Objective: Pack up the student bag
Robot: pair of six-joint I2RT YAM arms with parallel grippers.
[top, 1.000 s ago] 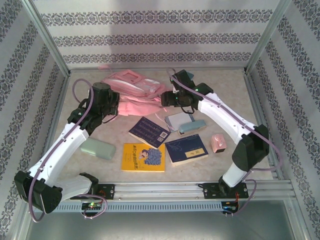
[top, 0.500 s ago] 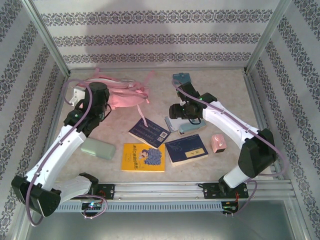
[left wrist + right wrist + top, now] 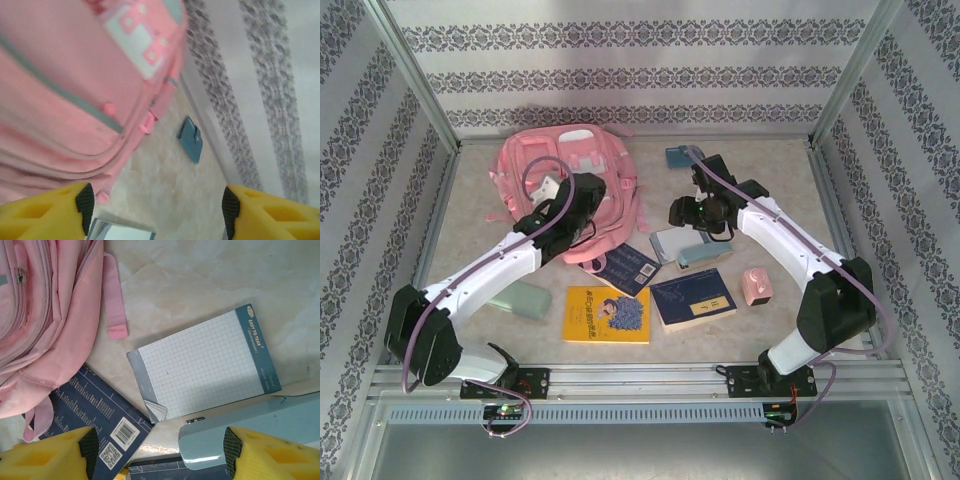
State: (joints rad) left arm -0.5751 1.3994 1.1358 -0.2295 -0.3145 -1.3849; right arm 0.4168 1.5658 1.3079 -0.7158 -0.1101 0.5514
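student bag [image 3: 535, 170], bunched up before, now lies flat at back-left of worktop [image 3: 760, 170], long axis far-to-near, top probably rearward. left end effector [image 3: 157, 207] over it, jaws apart, empty; right end effector [image 3: 160, 450] also open.

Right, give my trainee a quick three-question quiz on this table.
1. True or false: the yellow book lies on the table, outside the student bag.
2. Nearest the right gripper: A) grid-paper notepad, B) yellow book, C) mint case?
3. Is the left gripper open or shut?
Key: 1 true; 2 A; 3 open.
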